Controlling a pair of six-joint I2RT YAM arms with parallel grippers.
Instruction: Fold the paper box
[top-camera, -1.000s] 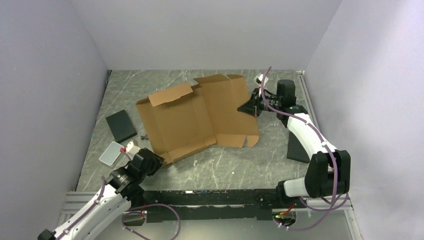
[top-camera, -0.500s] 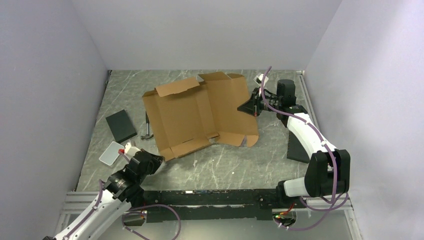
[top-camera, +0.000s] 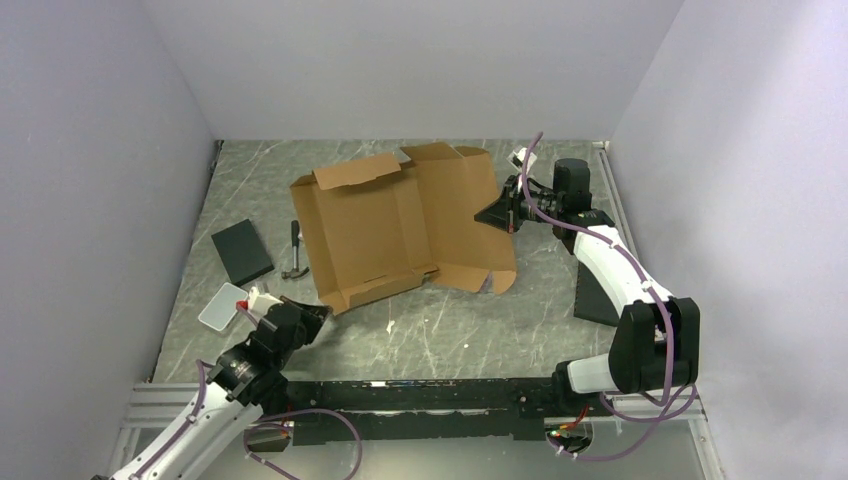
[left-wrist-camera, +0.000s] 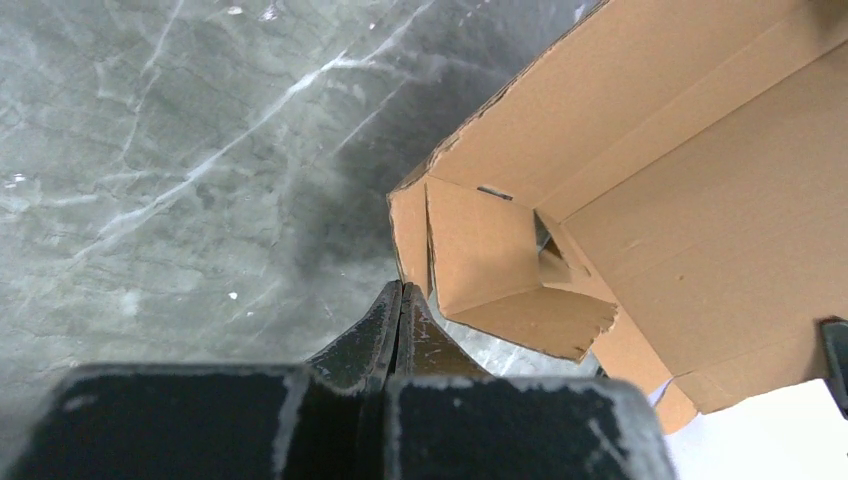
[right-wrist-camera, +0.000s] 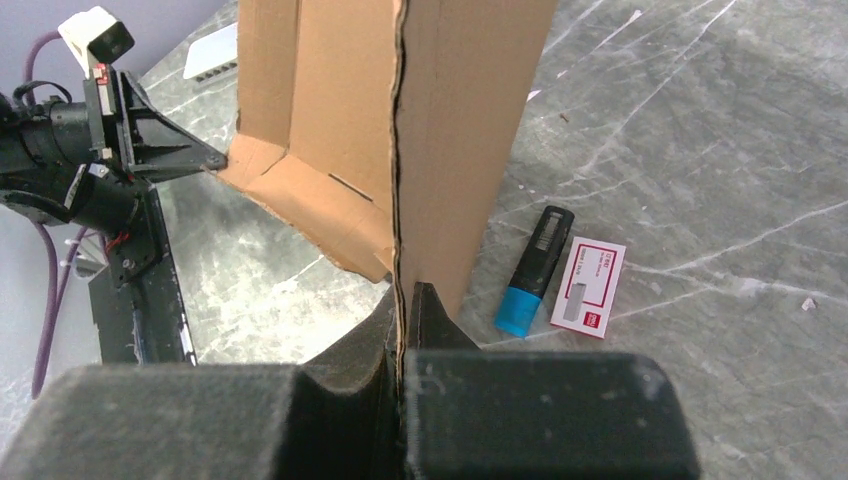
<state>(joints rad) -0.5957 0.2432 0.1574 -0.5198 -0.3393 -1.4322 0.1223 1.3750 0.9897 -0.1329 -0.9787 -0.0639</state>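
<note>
The box (top-camera: 400, 225) lies mid-table (top-camera: 450, 330), partly raised. The right gripper (top-camera: 497, 213) pinches its right edge. The left gripper (top-camera: 320, 316) pinches the box's near-left corner.

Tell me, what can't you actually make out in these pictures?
- Right wrist view: the print on the white card is too small to read.
</note>
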